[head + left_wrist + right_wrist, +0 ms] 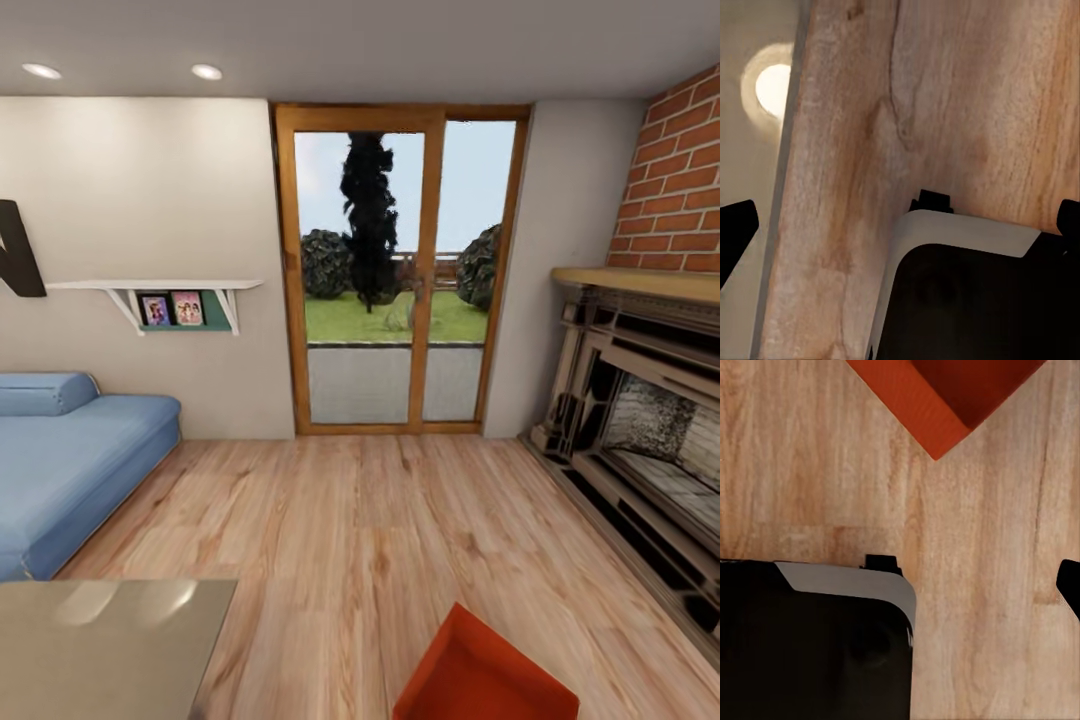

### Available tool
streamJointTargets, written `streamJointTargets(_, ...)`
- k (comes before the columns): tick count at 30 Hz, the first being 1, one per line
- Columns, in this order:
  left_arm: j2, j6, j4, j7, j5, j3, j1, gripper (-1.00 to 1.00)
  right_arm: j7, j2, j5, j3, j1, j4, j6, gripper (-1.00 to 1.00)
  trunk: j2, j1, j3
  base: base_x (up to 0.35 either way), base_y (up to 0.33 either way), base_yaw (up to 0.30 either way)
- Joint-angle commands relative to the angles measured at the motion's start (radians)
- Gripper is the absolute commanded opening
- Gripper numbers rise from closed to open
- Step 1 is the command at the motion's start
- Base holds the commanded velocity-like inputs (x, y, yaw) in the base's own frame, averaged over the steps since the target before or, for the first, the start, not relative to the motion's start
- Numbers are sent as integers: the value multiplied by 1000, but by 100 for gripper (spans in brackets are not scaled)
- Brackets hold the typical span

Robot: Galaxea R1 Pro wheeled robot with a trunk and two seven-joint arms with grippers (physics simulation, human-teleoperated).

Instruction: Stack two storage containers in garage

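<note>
Below, an orange straight-walled container [480,670] corner rests on wood-plank floor [380,540]; finger spread cannot be told.

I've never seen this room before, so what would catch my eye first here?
Straight ahead, the wood-framed glass doors open onto a green garden. The red-brick chimney rises over a dark fireplace on the right, and a blue sofa sits on the left. One red-orange storage container lies on the wood-plank floor nearest the camera.

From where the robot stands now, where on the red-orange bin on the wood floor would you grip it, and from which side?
Probably by a wall just beside the corner of the red-orange bin that points toward the glass doors, coming down from above. It is open-topped with thin straight walls, so one finger can go inside and one outside. The rest of the bin is cut off by the frame.
</note>
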Motion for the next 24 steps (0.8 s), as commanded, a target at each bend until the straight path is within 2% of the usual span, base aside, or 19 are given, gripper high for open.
streamJointTargets(1,0,-3,1,0,6,0,-1,100,-2,1,-8,8,-1,3,-5,100,-1,1,-1,321,84,-5)
streamJointTargets(11,0,-6,0,0,7,0,-1,100,-4,2,-11,-3,-1,3,-5,100,-1,1,-1,306,78,-203)
streamJointTargets(24,1,-10,1,0,7,0,-1,100,-4,1,-12,-3,-1,3,-5,100,-1,1,-1,18,4,-243)
